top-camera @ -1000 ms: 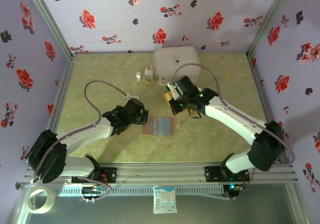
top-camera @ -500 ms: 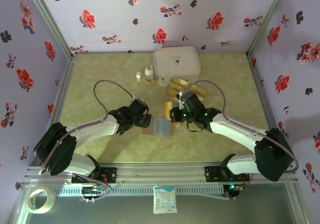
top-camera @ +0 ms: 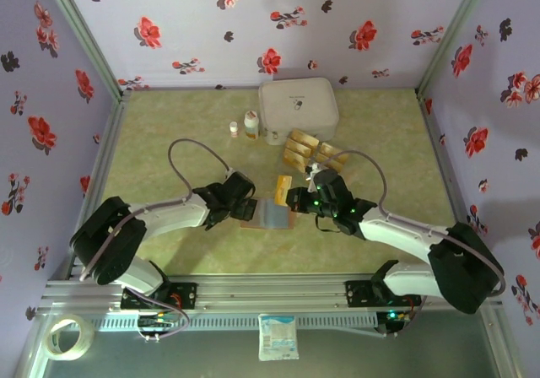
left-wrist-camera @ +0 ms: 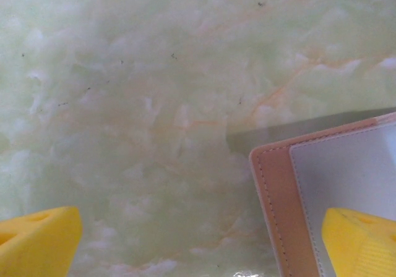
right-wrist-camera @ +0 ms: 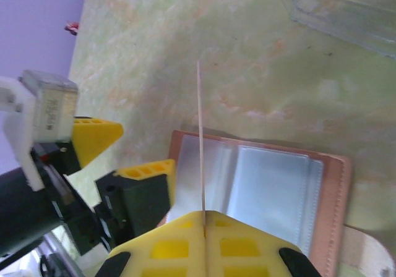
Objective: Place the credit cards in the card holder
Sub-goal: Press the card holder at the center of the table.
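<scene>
Left hand [top-camera: 245, 207], green marbled tabletop [top-camera: 169, 133], floral walls [top-camera: 169, 24]

No legible words, brands or numbers anywhere. On the lid of the white case [top-camera: 297, 108], a small dark mark, too tiny to read. On the packet [top-camera: 278, 337] below the front rail, bluish print, blurred past reading. On the two bottles [top-camera: 251, 126] beside the case, pale labels, too small to make out. On the cards [top-camera: 308, 146] lying on the tabletop, no print to be told apart. Card [right-wrist-camera: 200, 135] pinched in the right hand [right-wrist-camera: 204, 220] seen edge-on in the right wrist view, its yellow-orange face in the top view too blurred to read.
</scene>
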Controlling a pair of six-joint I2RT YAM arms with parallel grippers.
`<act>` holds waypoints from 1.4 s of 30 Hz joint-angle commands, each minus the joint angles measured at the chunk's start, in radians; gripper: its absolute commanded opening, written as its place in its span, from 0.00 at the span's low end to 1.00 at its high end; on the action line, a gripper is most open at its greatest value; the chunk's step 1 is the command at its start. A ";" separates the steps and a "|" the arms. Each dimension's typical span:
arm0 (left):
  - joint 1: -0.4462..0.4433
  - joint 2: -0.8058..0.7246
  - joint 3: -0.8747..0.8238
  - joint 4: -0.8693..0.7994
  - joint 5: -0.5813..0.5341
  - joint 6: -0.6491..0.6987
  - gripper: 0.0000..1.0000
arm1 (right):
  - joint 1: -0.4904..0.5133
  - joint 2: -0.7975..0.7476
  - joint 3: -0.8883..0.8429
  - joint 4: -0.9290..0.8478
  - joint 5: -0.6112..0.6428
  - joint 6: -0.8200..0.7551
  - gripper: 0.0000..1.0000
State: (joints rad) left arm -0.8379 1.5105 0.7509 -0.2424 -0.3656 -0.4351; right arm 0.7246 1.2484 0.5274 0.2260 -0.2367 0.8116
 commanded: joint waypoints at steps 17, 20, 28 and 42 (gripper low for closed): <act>-0.047 -0.003 -0.090 0.006 -0.057 -0.135 1.00 | -0.007 0.212 -0.062 0.334 -0.129 0.084 0.00; -0.053 -0.004 -0.093 0.002 -0.069 -0.147 1.00 | -0.007 0.240 -0.069 0.374 -0.147 0.083 0.00; -0.054 -0.038 -0.050 -0.053 -0.115 -0.142 1.00 | -0.007 0.281 -0.101 0.444 -0.159 0.077 0.00; -0.094 -0.025 0.028 -0.075 -0.083 -0.116 1.00 | -0.007 0.318 -0.117 0.466 -0.152 0.066 0.00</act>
State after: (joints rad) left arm -0.9119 1.4570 0.7620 -0.2916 -0.4438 -0.5655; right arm 0.7246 1.5539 0.4263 0.6586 -0.3790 0.8875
